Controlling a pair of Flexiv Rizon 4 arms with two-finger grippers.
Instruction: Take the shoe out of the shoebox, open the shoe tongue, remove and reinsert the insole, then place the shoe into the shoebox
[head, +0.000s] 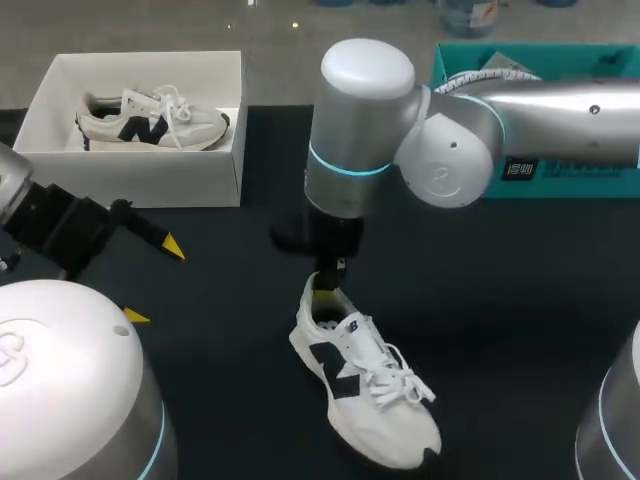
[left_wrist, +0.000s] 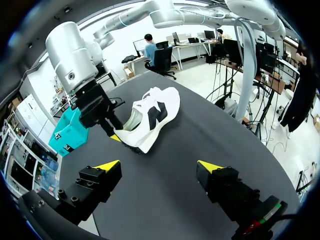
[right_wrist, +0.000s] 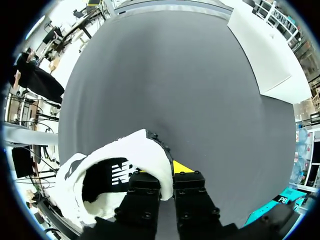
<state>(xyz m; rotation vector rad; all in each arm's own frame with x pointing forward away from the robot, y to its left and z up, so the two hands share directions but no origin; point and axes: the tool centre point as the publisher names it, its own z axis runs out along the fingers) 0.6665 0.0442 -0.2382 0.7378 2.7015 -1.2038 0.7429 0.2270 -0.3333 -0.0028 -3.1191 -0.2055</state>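
Note:
A white sneaker (head: 365, 400) with a dark side mark is being lifted off the black table near the front middle, laces up, heel toward the back. My right gripper (head: 330, 280) points straight down over the heel and is shut on the heel rim. In the right wrist view the fingers (right_wrist: 182, 167) pinch the shoe's (right_wrist: 130, 155) heel wall, one inside and one outside, with the dark insole (right_wrist: 112, 180) visible inside. My left gripper (head: 155, 282) hangs open over the table's left side, well short of the shoe (left_wrist: 150, 117). Nothing sits between the left gripper's (left_wrist: 159, 166) fingers.
The white shoebox (head: 150, 180) stands at the back left with a second white sneaker (head: 150, 120) inside. A teal box (head: 560, 180) sits at the back right behind my right arm. Bare black tabletop lies between the shoe and the shoebox.

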